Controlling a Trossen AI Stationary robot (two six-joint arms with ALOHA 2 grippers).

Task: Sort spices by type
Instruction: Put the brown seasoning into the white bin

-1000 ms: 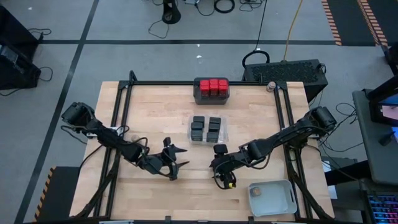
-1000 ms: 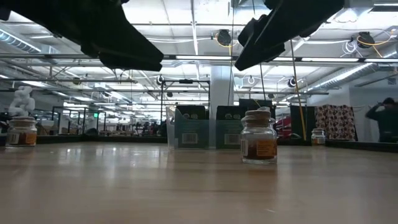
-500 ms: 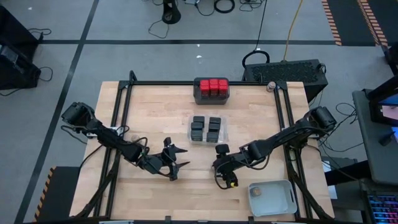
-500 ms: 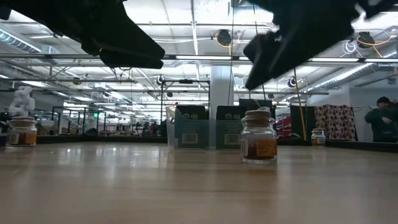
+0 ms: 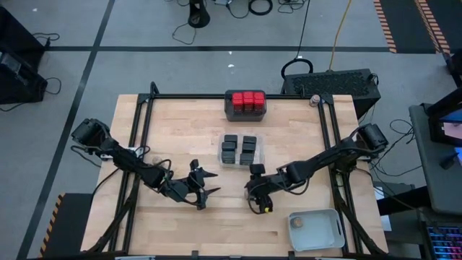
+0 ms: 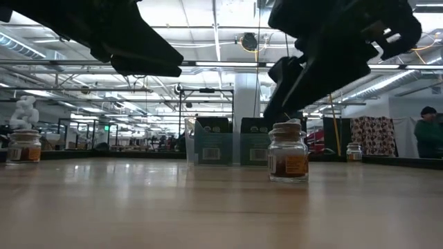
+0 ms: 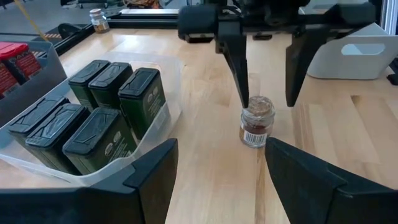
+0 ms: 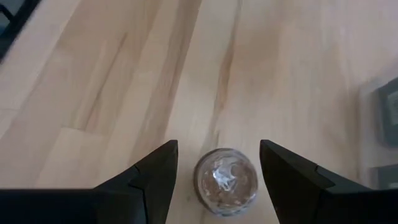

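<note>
My right gripper (image 7: 267,96) has come down over the clear spice jar (image 7: 257,121) on the bare table near the tray of black tins (image 7: 99,124), fingers apart astride its top, ready to clamp. My left gripper (image 5: 204,189) waits nearby, open.

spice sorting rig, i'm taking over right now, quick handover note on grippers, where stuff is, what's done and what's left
Right gripper: open, fingers straddling the round spice jar near the table's front centre, not closed on it.
Left gripper: open, empty, waiting front left.
Done: red-topped spices in the dark tray at the back; black tins in the clear tray mid-table; one jar in the pale grey tray front right.
Left: this jar, one by the left edge, one at the back right corner.
</note>
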